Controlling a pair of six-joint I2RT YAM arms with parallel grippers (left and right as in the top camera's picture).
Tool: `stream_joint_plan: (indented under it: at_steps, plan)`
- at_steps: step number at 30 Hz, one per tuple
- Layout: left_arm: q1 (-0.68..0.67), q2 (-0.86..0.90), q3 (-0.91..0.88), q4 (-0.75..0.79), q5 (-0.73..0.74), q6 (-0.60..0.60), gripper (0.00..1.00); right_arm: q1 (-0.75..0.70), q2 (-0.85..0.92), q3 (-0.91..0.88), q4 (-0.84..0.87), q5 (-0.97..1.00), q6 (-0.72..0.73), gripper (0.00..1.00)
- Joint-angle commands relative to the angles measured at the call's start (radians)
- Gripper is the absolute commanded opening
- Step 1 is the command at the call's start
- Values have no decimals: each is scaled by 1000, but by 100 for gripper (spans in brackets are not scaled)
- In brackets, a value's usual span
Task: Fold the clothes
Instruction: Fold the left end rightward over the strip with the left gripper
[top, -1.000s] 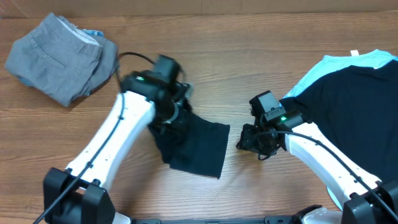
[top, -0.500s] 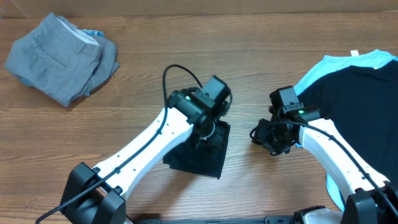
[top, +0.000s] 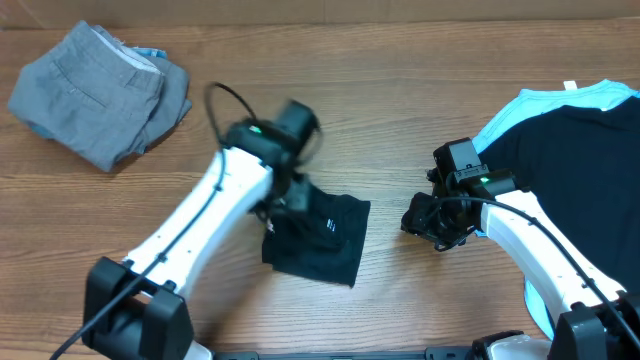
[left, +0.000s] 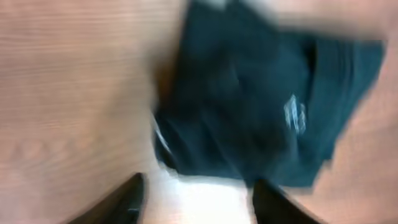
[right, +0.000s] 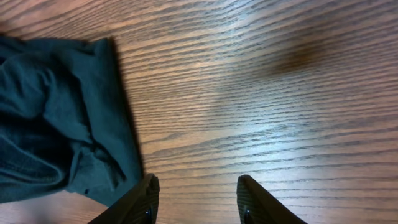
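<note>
A small dark folded garment (top: 325, 238) lies on the wooden table near the middle. My left gripper (top: 283, 203) hangs over its left edge. In the blurred left wrist view the garment (left: 261, 106) fills the upper part, and the left fingers (left: 199, 205) are open and empty below it. My right gripper (top: 410, 222) is just right of the garment, open and empty. The right wrist view shows its fingers (right: 199, 202) over bare wood with the garment's edge (right: 56, 137) at the left.
A pile of folded grey trousers (top: 95, 88) lies at the back left. A black shirt with light blue trim (top: 570, 150) is spread at the right edge, under the right arm. The table (top: 400, 110) is brown wood.
My left arm swung right across the dark garment and has come back to its left edge. The garment's left side now looks tucked in. My right gripper shifted slightly right, then held.
</note>
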Motion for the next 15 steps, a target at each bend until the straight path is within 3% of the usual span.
stream_joint_plan:
  at_steps: [1, 2, 6, 9, 15]
  plan:
    - [46, 11, -60, 98, 35, 90, 31, -2, -27, 23, 5, -9, -21, 44]
    - [48, 14, -87, 138, 64, 101, 22, -2, -27, 23, 5, -9, -21, 44]
    - [33, 38, -201, 268, 115, 104, 4, -2, -27, 23, 3, -12, -21, 44]
    - [14, 59, -253, 282, 193, 105, 4, -2, -27, 23, -2, -12, -21, 45]
    - [-56, 34, -256, 150, 523, 161, 4, -2, -27, 23, -2, -11, -21, 45]
